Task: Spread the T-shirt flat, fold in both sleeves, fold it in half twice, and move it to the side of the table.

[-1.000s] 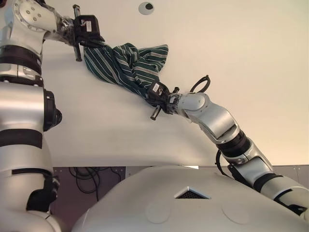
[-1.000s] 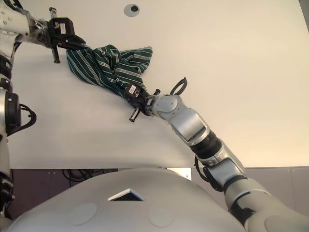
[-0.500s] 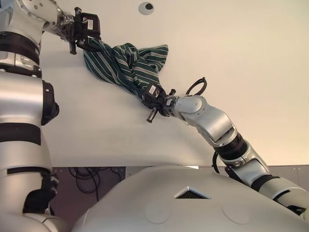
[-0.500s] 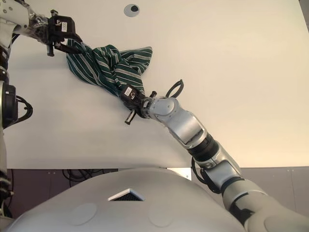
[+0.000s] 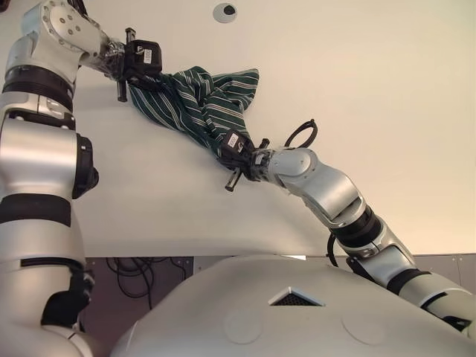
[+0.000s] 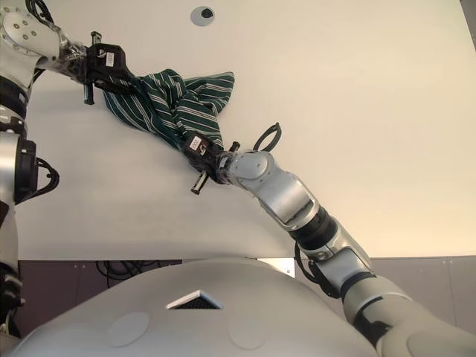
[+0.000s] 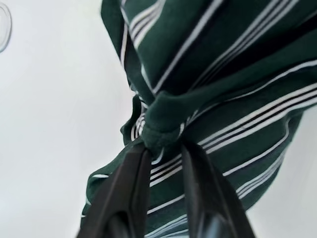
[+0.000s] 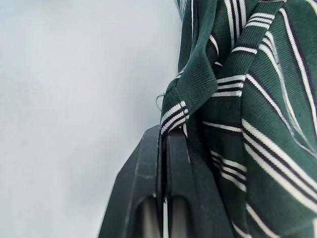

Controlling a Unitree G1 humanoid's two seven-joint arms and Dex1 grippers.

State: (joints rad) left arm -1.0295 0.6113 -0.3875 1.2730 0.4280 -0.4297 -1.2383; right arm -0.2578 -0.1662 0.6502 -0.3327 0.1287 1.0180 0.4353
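- Your green striped T-shirt [image 5: 201,100] lies bunched and twisted on the pale desk [image 5: 357,89], toward 11 o'clock in the head view, not spread flat.
- Your left hand [image 5: 146,74] is clenched on a gathered wad of fabric at the shirt's 10 o'clock end. In the wrist view its fingers [image 7: 131,188] pinch the cloth from both sides.
- Your right hand [image 5: 227,146] grasps a striped cuff edge at the shirt's 5 o'clock end, pads pressed nearly together on it.
- The cloth runs as a loose rope between the two hands.
- A round cable port [image 5: 224,11] sits at 12 o'clock, near the shirt.
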